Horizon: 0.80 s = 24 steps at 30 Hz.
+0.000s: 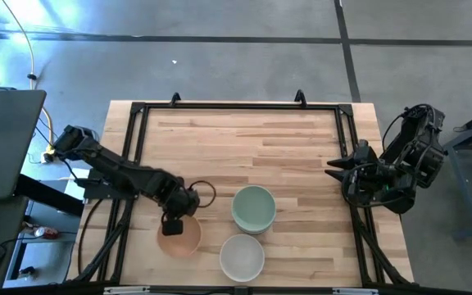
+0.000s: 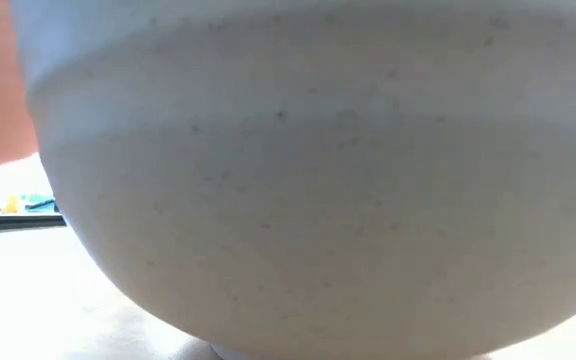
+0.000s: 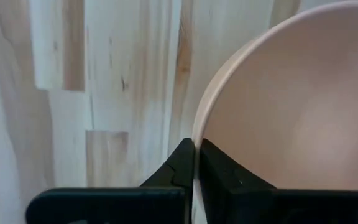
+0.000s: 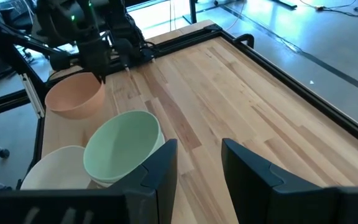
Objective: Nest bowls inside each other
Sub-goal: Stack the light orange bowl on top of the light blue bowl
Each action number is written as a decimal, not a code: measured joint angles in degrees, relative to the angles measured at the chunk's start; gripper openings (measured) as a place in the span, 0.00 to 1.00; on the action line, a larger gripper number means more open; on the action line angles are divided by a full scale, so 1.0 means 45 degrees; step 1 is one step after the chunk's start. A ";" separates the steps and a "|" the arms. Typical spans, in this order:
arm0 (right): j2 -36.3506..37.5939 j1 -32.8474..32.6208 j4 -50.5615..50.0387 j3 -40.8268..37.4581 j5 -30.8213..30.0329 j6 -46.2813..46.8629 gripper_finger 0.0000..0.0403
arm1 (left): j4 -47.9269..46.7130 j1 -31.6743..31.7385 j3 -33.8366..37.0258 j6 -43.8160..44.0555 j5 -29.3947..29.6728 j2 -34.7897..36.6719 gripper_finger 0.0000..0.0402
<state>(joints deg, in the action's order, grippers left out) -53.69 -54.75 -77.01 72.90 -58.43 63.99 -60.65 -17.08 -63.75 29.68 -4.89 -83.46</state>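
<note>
Your pale wooden plank worktop (image 1: 301,156), edged by a black metal frame (image 1: 134,147), carries two groups of bowls near its front edge. In the middle you have the smooth mint green bowl (image 1: 253,206), sitting tilted in a stack on a white bowl whose rim just peeks out beneath it in the right wrist view. Just in front of it stands a separate round white bowl (image 1: 242,256), which fills nearly all of the low view and hides everything behind it there. To the left of both hangs the peach-orange round bowl (image 1: 180,238), lifted off the worktop, apart from the others. Your left pincer (image 1: 172,222) is clenched on that peach-orange bowl's rim, one finger inside the wall and one outside. Your right pincer (image 1: 334,171) waits at the worktop's right edge, well apart from the bowls, its fingers spread and holding nothing
</note>
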 joint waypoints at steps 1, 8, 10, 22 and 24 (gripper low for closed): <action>0.0000 -0.0003 -0.0025 0.0000 -0.0002 0.0000 0.29 | -0.0041 0.0149 -0.0153 -0.0185 0.0000 0.0000 0.00; 0.0000 0.0002 -0.0030 0.0000 -0.0007 0.0000 0.29 | -0.0749 0.1200 -0.1537 -0.1323 0.0049 0.0000 0.00; 0.0000 -0.0002 -0.0051 0.0000 -0.0007 0.0000 0.29 | -0.0974 0.1514 -0.1967 -0.1578 0.0081 0.0000 0.00; 0.0000 -0.0003 -0.0259 0.0000 -0.0103 -0.0005 0.29 | -0.2031 0.3226 -0.4808 -0.2231 0.0614 -0.0571 0.00; 0.0005 0.0000 -0.0263 0.0000 -0.0212 -0.0005 0.29 | -0.2283 0.3378 -0.5468 -0.2461 0.0606 -0.1058 0.00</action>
<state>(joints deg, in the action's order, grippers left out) -53.67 -54.75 -78.19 72.90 -59.38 63.96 -70.92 -1.88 -88.36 18.61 -2.16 -88.22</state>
